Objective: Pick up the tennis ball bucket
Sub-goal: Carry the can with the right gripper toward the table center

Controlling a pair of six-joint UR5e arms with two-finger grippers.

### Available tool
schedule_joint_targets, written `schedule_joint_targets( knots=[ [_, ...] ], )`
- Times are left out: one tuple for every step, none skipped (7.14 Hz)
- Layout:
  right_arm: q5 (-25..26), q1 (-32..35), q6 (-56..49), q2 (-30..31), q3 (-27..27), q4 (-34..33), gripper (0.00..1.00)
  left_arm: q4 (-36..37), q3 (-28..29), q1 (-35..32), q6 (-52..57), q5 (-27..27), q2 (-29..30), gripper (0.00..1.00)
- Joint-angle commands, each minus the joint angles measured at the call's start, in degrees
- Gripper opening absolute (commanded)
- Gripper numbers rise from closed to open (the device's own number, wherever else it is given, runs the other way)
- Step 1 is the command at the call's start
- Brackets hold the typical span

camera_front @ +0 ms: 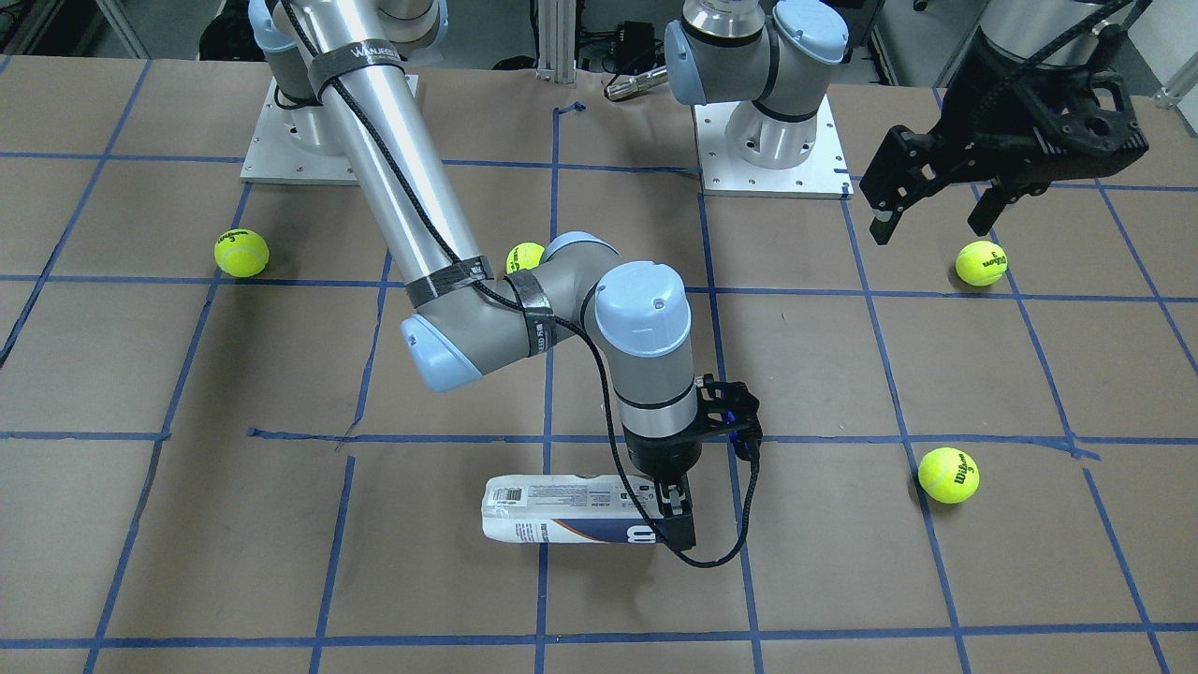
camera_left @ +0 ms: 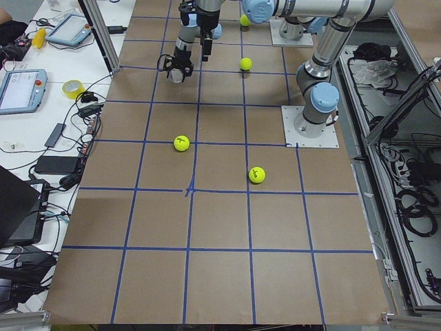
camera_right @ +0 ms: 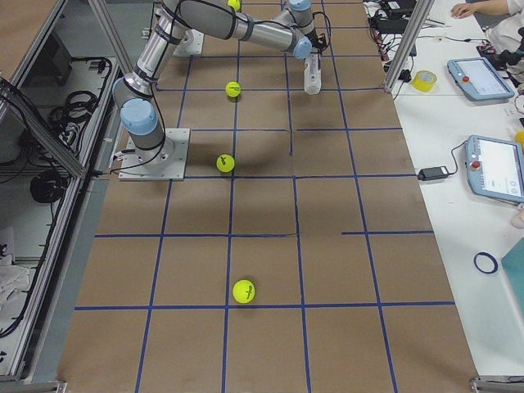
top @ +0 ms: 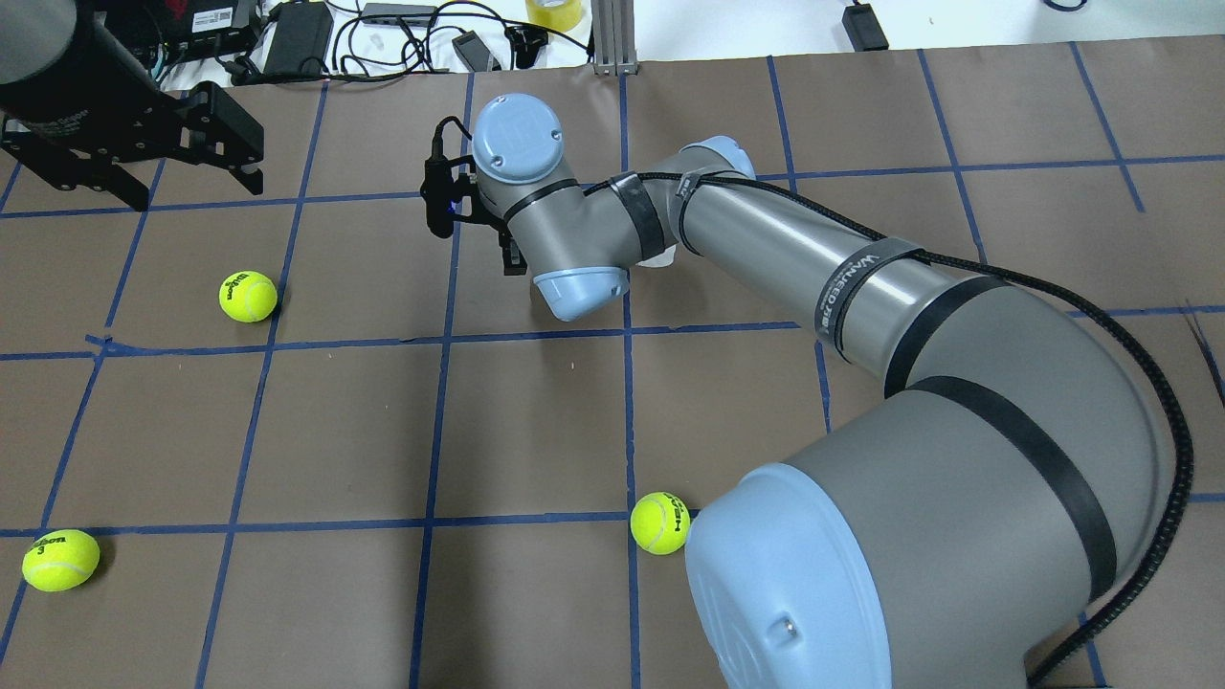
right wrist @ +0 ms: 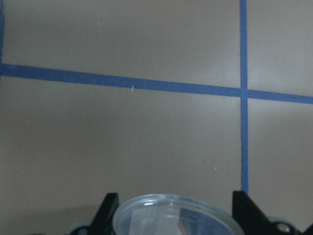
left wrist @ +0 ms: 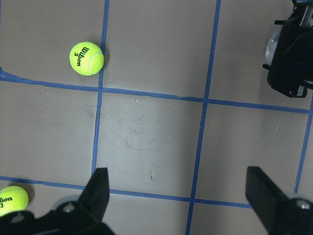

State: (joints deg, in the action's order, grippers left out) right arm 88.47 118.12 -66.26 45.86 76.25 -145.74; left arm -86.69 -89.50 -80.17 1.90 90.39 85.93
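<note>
The tennis ball bucket (camera_front: 562,510), a clear can with a white and navy label, lies on its side near the table's operator-side edge. It also shows in the exterior right view (camera_right: 312,75). My right gripper (camera_front: 676,515) points down at the can's end nearest my left side. In the right wrist view its fingers (right wrist: 110,213) press against both sides of the can's round rim (right wrist: 171,208). I cannot tell whether the can rests on the paper or hangs just above it. My left gripper (camera_front: 931,225) is open and empty, hovering high over the table (left wrist: 181,196).
Yellow-green tennis balls lie loose on the brown paper: one under the left gripper (camera_front: 981,263), one well away from the can (camera_front: 948,475) on the robot's left, one behind the right arm's elbow (camera_front: 524,256), one on the robot's right (camera_front: 241,253). Blue tape lines grid the table.
</note>
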Motion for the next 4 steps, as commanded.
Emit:
schedule_joint_targets(
  knots=[
    [-0.3, 0.1, -1.8, -0.5, 1.0, -2.7, 0.77, 0.6, -0.4, 1.2, 0.2, 0.7, 0.0, 1.0],
    [-0.3, 0.1, -1.3, -0.9, 1.1, -2.9, 1.0, 0.5, -0.8, 1.6, 0.5, 0.1, 0.2, 1.0],
    [-0.1, -0.1, 1.5, -1.0, 0.9, -3.8, 1.0, 0.6, -0.8, 2.5, 0.6, -0.1, 0.8, 1.0],
    [-0.2, -1.3, 2.3, -0.3, 0.6, -3.3, 0.99, 1.0, -0.9, 2.7, 2.6, -0.2, 1.4, 1.0]
  ],
)
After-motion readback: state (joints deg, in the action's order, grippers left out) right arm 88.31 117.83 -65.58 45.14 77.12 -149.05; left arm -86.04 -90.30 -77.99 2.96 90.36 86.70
